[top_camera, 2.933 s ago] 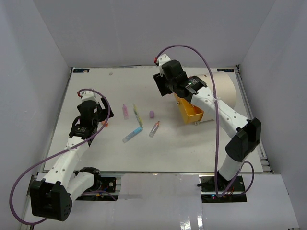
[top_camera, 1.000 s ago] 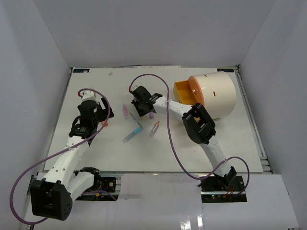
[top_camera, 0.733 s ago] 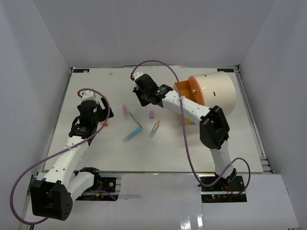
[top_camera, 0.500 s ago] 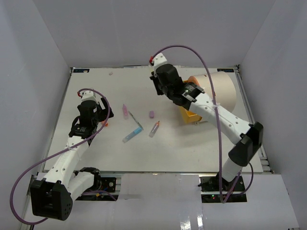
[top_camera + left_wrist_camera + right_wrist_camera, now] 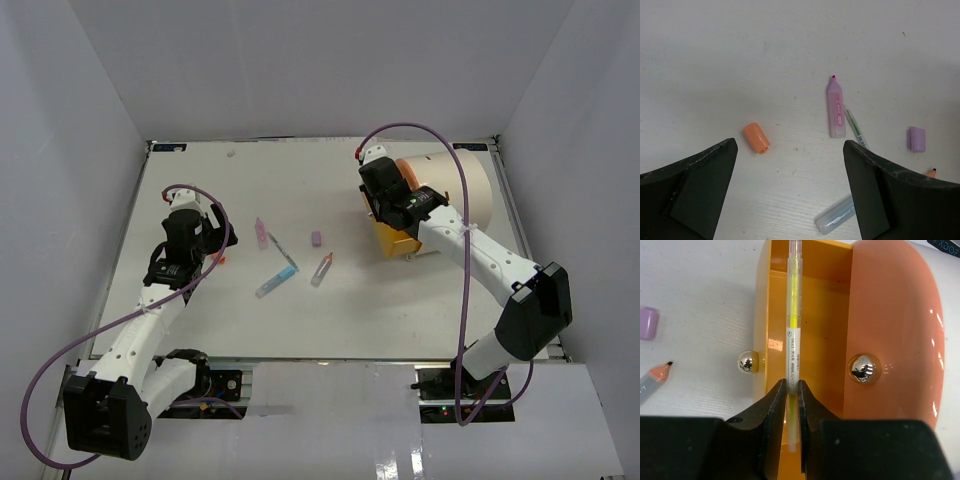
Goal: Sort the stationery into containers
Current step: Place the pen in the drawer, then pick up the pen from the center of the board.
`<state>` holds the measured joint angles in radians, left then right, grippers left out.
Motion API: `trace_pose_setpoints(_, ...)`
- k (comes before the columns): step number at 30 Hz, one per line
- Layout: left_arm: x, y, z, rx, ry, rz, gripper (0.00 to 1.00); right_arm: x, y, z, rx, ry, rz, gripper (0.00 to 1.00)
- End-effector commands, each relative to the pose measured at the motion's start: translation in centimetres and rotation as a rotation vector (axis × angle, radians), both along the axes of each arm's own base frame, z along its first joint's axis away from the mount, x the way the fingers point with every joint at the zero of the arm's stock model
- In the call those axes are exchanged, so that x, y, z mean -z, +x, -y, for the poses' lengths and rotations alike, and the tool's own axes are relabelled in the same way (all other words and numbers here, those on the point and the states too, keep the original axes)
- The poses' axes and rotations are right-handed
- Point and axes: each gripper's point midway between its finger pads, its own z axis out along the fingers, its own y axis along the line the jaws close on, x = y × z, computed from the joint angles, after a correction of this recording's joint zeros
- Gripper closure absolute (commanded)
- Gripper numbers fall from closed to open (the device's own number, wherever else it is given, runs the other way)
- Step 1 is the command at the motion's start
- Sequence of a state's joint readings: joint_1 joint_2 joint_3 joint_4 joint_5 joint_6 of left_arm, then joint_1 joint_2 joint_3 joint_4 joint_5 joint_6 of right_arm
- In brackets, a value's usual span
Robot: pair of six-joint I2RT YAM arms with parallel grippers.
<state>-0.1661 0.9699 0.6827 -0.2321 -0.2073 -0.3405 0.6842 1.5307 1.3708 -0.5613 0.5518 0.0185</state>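
Note:
My right gripper (image 5: 792, 385) is shut on a slim yellow highlighter (image 5: 792, 330), which it holds lengthwise over the open orange drawer (image 5: 825, 315) of the cream drum container (image 5: 455, 190). The drum's orange face (image 5: 890, 315) carries shiny knobs (image 5: 863, 368). My left gripper (image 5: 790, 150) hangs open above the table with nothing between its fingers. Below it lie an orange cap (image 5: 756, 137), a pink highlighter (image 5: 836, 108), a green pen (image 5: 856, 127), a purple cap (image 5: 917, 138) and a clear marker (image 5: 836, 216).
In the top view the loose stationery is spread mid-table: the pink highlighter (image 5: 261, 232), a blue-and-clear marker (image 5: 275, 282), the purple cap (image 5: 316, 239) and an orange-tipped marker (image 5: 322, 269). White walls enclose the table on three sides.
My right arm has swung from the middle of the table to the drum's drawer, carrying the yellow highlighter that lay beside the pink one. The left arm has not moved.

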Motion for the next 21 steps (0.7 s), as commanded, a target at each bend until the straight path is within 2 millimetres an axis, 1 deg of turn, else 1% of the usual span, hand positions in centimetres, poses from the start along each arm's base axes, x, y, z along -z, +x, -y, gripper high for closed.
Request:
trace_pose_setpoints(1,-0.7,0.1,0.0,0.007,-0.005,0.023,0.02,-1.9,0.3,0.3,0.011,0.035,0.053,0.80)
trace_pose_setpoints(2,-0.7,0.1,0.0,0.007,-0.003,0.022,0.02,-2.1,0.3,0.2,0.007,0.037,0.054,0.77)
trace_pose_setpoints(3,-0.7,0.1,0.0,0.007,-0.003,0.022,0.02,-2.2,0.3,0.1,0.005,0.043,0.052,0.68)
trace_pose_setpoints(6,-0.7,0.1,0.1,0.008,-0.005,0.022,0.02,-3.3,0.4,-0.9,-0.027,0.085,0.056,0.60)
trace_pose_setpoints(7,-0.7,0.1,0.0,0.009,-0.005,0.022,0.02,-3.6,0.5,-1.1,-0.034,0.095,0.056,0.59)
trace_pose_setpoints(10,-0.7,0.1,0.0,0.009,-0.005,0.022,0.02,-5.7,0.6,-2.6,-0.072,0.145,0.079,0.58)
trace_pose_setpoints(13,-0.7,0.2,0.1,0.010,-0.005,0.022,0.02,-6.2,0.4,-4.8,-0.138,0.191,0.059,0.57)
trace_pose_setpoints(14,-0.7,0.2,0.0,0.007,-0.005,0.022,0.02,-6.9,0.3,-6.2,-0.179,0.232,0.053,0.56)
trace_pose_setpoints(15,-0.7,0.2,0.1,0.009,-0.006,0.021,0.02,-6.9,0.2,-7.2,-0.203,0.251,0.041,0.55)
trace_pose_setpoints(16,-0.7,0.2,0.1,0.010,-0.004,0.021,0.02,-6.1,-0.1,-8.8,-0.237,0.251,0.015,0.55)
trace_pose_setpoints(17,-0.7,0.2,0.0,0.008,-0.006,0.021,0.02,-6.5,-0.2,-10.2,-0.267,0.274,0.015,0.55)
trace_pose_setpoints(18,-0.7,0.2,0.0,0.007,-0.004,0.021,0.02,-6.3,-0.9,-11.9,-0.304,0.277,0.005,0.55)
trace_pose_setpoints(19,-0.7,0.2,0.0,0.007,-0.004,0.022,0.02,-4.9,-0.8,-13.3,-0.321,0.263,-0.025,0.54)
trace_pose_setpoints(20,-0.8,0.2,0.0,0.007,-0.006,0.024,0.02,-5.1,-1.3,-15.1,-0.363,0.278,-0.033,0.54)
trace_pose_setpoints(21,-0.7,0.2,0.0,0.006,-0.006,0.022,0.02,-4.7,-1.4,-16.1,-0.376,0.280,-0.044,0.54)
